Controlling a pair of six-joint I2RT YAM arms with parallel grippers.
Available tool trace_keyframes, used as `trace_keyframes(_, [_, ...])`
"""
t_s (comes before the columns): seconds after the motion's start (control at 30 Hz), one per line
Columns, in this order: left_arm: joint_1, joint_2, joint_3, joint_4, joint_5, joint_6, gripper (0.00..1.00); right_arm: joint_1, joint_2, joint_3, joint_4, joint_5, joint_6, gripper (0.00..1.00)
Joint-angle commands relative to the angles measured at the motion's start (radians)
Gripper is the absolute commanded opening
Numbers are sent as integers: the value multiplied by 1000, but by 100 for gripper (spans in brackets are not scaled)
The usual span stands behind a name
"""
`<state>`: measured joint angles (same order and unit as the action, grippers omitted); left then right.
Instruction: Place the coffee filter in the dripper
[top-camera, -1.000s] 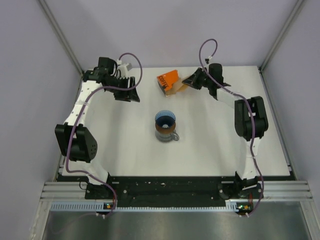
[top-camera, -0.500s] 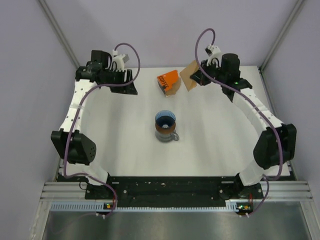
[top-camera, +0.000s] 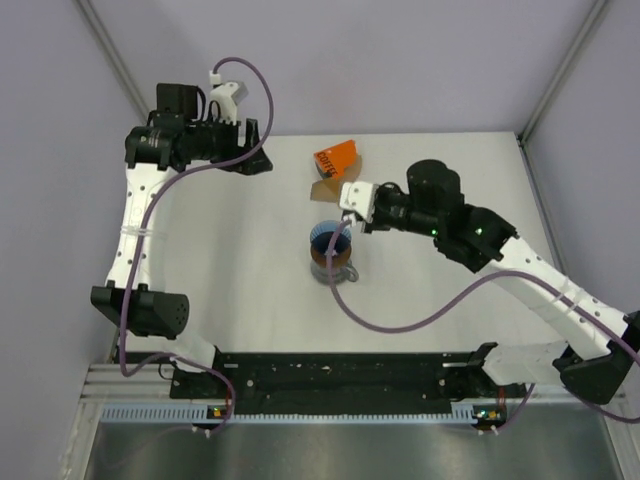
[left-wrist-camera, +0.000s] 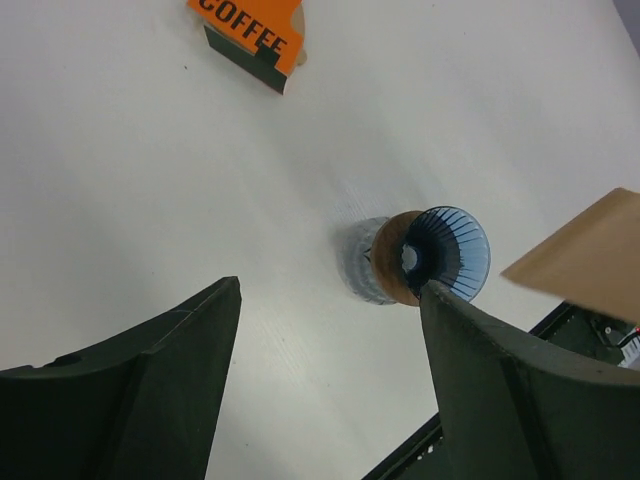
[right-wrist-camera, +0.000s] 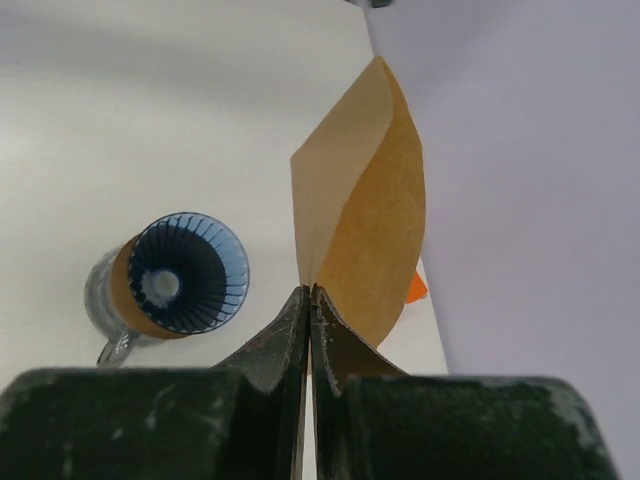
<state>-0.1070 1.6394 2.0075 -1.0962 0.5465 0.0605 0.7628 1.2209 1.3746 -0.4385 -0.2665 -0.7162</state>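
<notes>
Coffee filter (right-wrist-camera: 355, 215) pinched between right fingers (right-wrist-camera: 270, 350), near blue dripper (right-wrist-camera: 187, 272)

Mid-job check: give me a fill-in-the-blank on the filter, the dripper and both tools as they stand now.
1. The right tool is ____ on the tan-brown creased paper coffee filter.
2. The bright blue ribbed plastic dripper cone is ____ inside.
3. The left tool is ____, holding nothing.
4. The orange box bears the word ____.

Missing words: shut; empty; open; COFFEE.
</notes>
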Motion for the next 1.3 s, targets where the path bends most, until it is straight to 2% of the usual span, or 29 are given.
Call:
trace_keyframes(0.0, [-20, -101, 82, 13, 24, 47, 80, 157, 3, 18, -127, 229, -287, 0])
trace_keyframes(0.1, [-112, -142, 80, 27, -68, 108, 85, 245, 48, 44, -175, 337, -333, 0])
trace_keyframes(0.2, [-271, -159, 76, -8, -173, 206, 87, 282, 81, 61, -181, 397, -344, 0])
trace_keyframes(0.27, [-357, -158, 68, -43, -197, 240, 87, 296, 97, 69, -184, 420, -350, 0])
trace_keyframes(0.37, [-422, -132, 33, -71, -229, 231, 86, 320, 114, 67, -184, 437, -367, 0])
trace_keyframes(0.5, [-447, -76, 17, -102, -243, 220, 80, 346, 124, 67, -184, 449, -387, 0])
trace_keyframes(0.77, [-471, -30, -50, -80, -174, 213, 77, 346, 143, 66, -174, 452, -397, 0])
trace_keyframes(0.87, [-471, -23, -79, -65, -190, 200, 73, 345, 143, 57, -163, 455, -401, 0])
trace_keyframes(1.07, [-471, -23, -108, -60, -206, 196, 47, 348, 134, 20, -135, 457, -413, 0])
trace_keyframes(1.13, [-471, -26, -119, -51, -227, 191, 30, 346, 129, 4, -129, 455, -411, 0])
trace_keyframes(1.2, [-471, -32, -125, -36, -273, 170, 5, 346, 124, -11, -120, 444, -407, 0])
trace_keyframes(1.23, [-470, -33, -128, -21, -311, 151, 0, 345, 121, -19, -111, 440, -395, 0])
trace_keyframes(1.27, [-470, -36, -130, -5, -368, 122, 0, 346, 117, -31, -86, 441, -375, 0])
